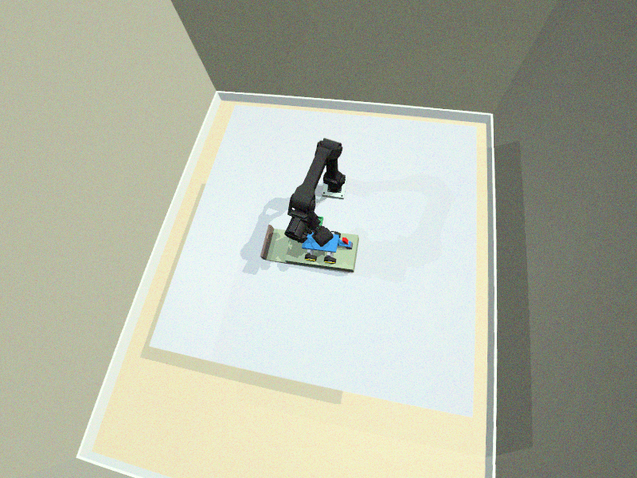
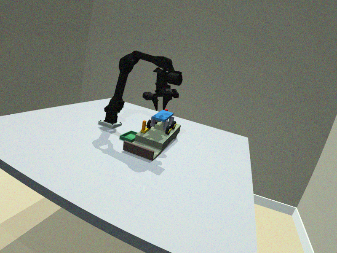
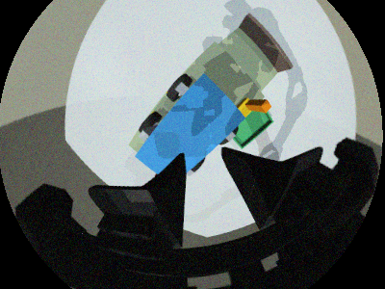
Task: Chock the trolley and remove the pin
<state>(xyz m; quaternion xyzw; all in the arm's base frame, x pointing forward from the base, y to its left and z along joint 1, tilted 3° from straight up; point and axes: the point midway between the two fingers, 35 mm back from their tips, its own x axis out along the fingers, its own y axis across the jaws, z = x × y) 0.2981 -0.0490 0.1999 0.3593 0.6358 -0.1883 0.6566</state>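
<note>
Blue is the trolley (image 2: 162,115) deck, which leaves two of the wheels plainly seen from above as it stands on the ramp (image 2: 153,139) near the desk (image 2: 196,180) middle, toward the far edge. The tool (image 2: 159,106) hangs above the deck, fingers parted and grasping nothing, and in the top view it covers part of the trolley. The pin (image 2: 166,109) shows only as a red speck at the uphill end; the chock (image 2: 144,127) stands by the near-side wheel, contact unclear, next to the tray (image 2: 127,136).

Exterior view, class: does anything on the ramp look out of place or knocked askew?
Nothing stands out. The trolley sits on the ramp, chock upright by its wheel, tray alongside, hand open above.
</note>
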